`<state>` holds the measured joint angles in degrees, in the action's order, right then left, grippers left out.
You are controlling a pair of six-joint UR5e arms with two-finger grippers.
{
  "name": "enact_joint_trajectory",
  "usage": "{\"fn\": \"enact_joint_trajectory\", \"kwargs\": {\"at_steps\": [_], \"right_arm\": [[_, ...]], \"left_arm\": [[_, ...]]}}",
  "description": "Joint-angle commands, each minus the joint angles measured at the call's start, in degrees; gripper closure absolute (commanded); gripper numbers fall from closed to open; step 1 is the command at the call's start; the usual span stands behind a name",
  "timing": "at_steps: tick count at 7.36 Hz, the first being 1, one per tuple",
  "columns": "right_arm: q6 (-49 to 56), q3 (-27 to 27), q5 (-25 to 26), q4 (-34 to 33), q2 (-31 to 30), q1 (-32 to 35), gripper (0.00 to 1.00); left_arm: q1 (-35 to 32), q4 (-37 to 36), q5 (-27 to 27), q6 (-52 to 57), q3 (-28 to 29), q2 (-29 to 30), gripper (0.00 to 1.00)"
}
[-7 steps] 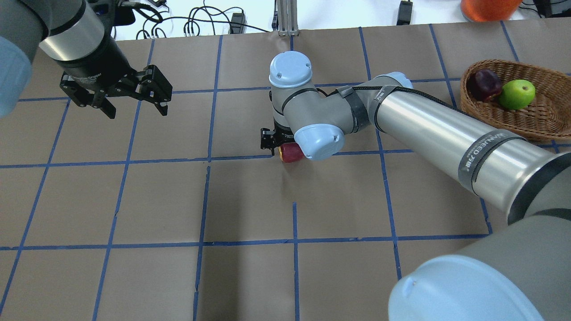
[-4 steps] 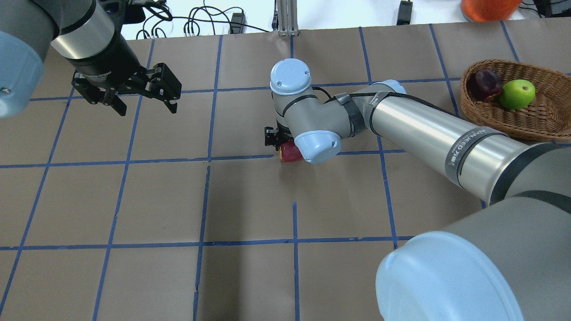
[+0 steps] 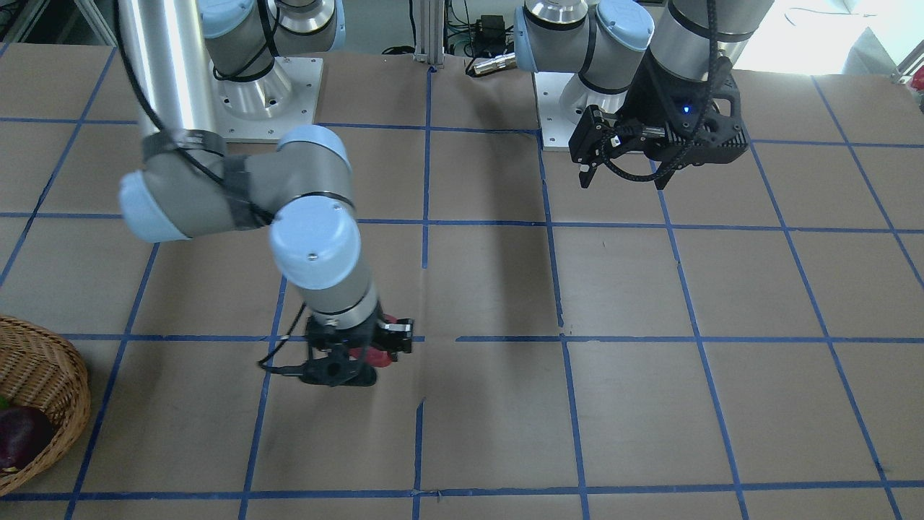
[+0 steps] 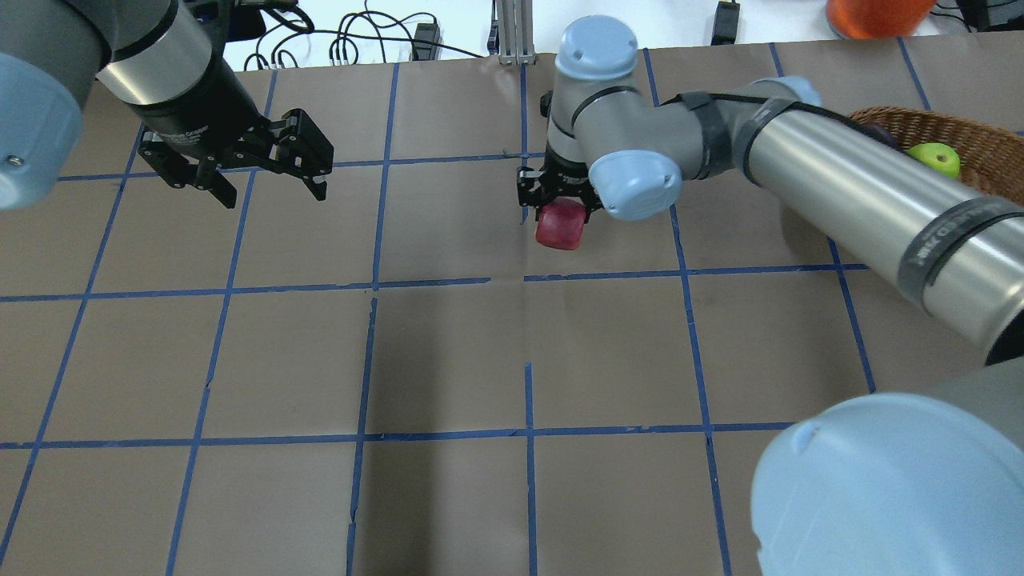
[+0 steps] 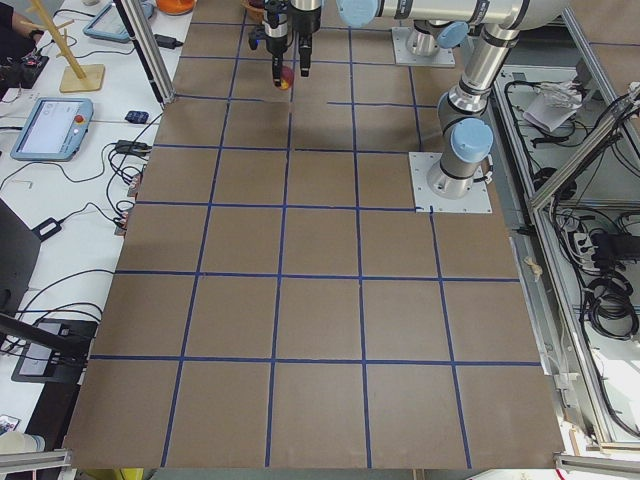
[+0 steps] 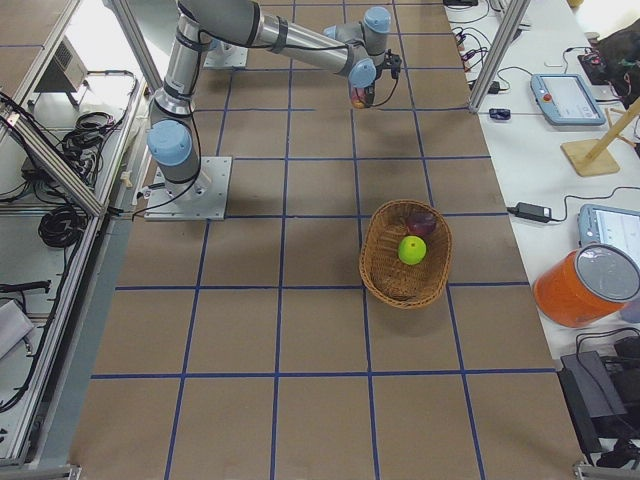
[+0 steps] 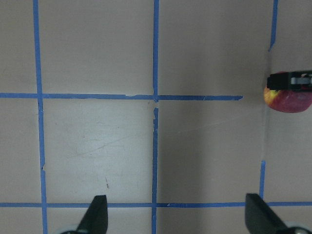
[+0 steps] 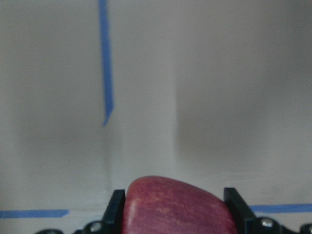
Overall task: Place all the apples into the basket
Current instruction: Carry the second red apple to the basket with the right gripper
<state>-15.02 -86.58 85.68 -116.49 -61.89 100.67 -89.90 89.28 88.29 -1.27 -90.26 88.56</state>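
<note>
A brown table [image 4: 448, 352] gridded with blue tape [image 4: 448, 282] fills the frame. The right arm [image 4: 840, 184] reaches from lower right to top centre, covering part of the wicker basket [image 4: 988, 160] at the upper right edge. A lime green apple [image 4: 934, 158] and a dark purple apple [image 6: 422, 222] lie inside. The right tool [image 4: 558, 210] points down, clamped on a red apple [image 4: 560, 230] clear of the table. Upper left, the left tool [image 4: 274, 194] hangs spread wide.

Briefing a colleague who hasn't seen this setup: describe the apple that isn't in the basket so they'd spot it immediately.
On the blue-gridded brown table, find the right gripper. Clamped in it is the red apple, the only fruit outside the wicker basket; the green apple and purple apple lie inside.
</note>
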Motion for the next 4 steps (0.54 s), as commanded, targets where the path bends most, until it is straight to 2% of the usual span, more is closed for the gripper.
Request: {"fn": "enact_joint_trajectory", "kwargs": {"at_steps": [1, 2, 3, 4], "right_arm": [[18.4, 4.4, 4.4, 8.5, -2.3, -15.1, 1.0], [26.5, 4.9, 4.5, 8.9, -2.1, -24.0, 1.0], [44.1, 4.8, 3.7, 7.4, -0.8, -31.4, 1.0], [53.0, 6.0, 4.7, 1.7, 1.6, -36.5, 1.0]], "left_arm": [[0.2, -0.1, 0.1, 0.1, 0.1, 0.0, 0.0], [0.2, 0.0, 0.0, 0.1, 0.0, -0.2, 0.0], [0.2, -0.1, 0.0, 0.1, 0.2, -0.1, 0.0], [0.2, -0.1, 0.0, 0.1, 0.1, -0.1, 0.0]]}}
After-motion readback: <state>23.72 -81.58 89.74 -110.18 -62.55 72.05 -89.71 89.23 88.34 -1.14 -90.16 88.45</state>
